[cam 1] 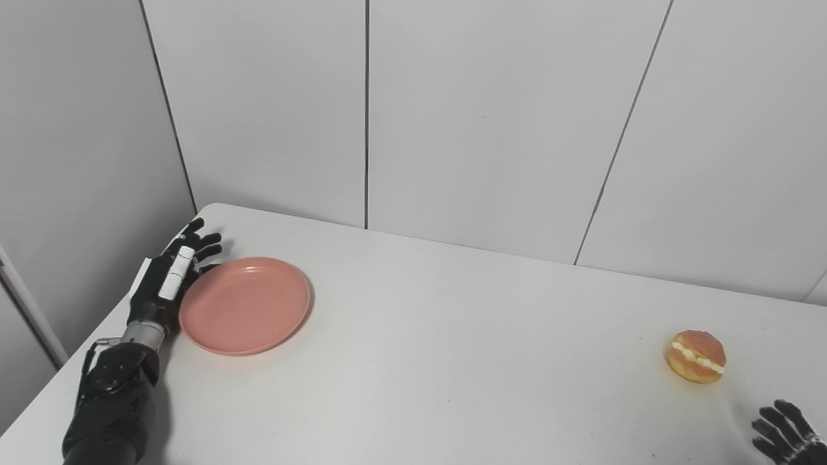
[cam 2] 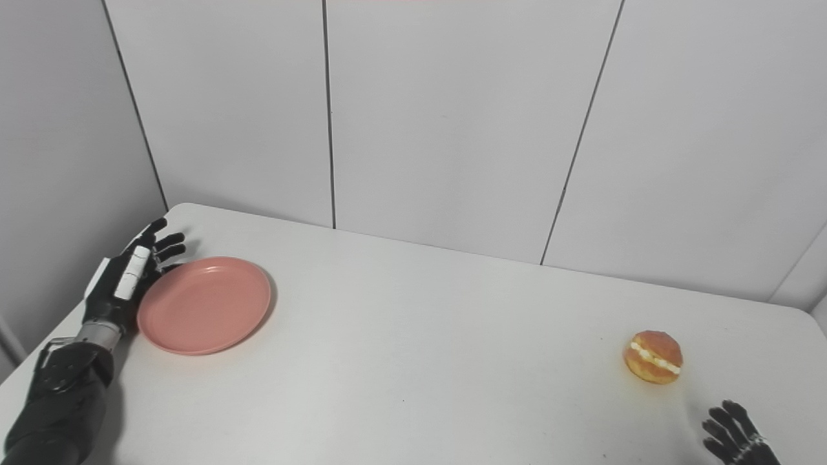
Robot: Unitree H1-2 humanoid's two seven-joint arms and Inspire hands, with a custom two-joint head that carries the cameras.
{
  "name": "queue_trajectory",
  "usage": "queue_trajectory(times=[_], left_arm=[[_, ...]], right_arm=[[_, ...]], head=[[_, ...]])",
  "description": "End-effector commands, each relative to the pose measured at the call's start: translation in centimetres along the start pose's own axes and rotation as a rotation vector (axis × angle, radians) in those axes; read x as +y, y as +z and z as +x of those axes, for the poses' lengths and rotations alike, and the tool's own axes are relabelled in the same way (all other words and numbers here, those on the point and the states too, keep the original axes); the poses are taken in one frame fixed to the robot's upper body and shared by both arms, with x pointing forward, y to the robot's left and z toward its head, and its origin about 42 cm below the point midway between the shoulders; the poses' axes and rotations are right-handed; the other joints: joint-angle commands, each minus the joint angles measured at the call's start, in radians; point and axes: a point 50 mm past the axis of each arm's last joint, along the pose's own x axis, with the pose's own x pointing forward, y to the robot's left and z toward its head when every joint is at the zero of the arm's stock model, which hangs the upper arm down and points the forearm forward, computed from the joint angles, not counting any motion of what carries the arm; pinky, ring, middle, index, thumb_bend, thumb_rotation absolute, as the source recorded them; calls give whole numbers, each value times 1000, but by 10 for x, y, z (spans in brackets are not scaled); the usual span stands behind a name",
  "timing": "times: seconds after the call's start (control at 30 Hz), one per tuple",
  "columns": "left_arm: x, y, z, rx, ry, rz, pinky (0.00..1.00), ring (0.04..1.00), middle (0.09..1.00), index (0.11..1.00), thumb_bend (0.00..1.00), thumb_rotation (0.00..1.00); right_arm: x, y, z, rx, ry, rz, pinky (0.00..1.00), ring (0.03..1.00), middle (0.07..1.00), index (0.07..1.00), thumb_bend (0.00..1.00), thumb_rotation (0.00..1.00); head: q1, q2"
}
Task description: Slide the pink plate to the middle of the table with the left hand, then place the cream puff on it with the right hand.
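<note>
The pink plate [cam 1: 245, 305] lies flat on the white table [cam 1: 452, 361] near its far left corner. My left hand [cam 1: 169, 276] stands on edge right beside the plate's left rim, fingers stretched out and apart, holding nothing. The cream puff [cam 1: 696, 356], golden with a white cream line, sits alone at the table's right side. My right hand [cam 1: 785, 431] shows only its fingertips at the bottom right corner, spread and empty, a short way nearer than the puff.
Grey wall panels [cam 1: 491, 116] rise directly behind the table and along its left side. The table's left edge runs just beside my left forearm [cam 1: 113, 400].
</note>
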Motion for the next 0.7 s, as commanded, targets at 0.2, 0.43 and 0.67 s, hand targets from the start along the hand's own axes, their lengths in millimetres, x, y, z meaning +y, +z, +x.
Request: queue_trajectory(times=[0.2,0.43,0.67], left_arm=[[-34,-11,-11,-28,-72,-49,731,882,848,937,1000,845],[-43,-18,-14,-14,-108,-80,724,885,873,958,1000,843],[-60,-27,-24,1,-133,-86,743,892,903,967,1000,835]], right_arm=[[23,-31,-32,95,-27,56,895,886,898,907,975,856],[24,-29,-32,91,-26,57,899,890,900,908,964,849],[27,-24,-33,86,-24,54,908,896,905,915,949,853]], head=[[-4,2],[-11,4],[-15,8]])
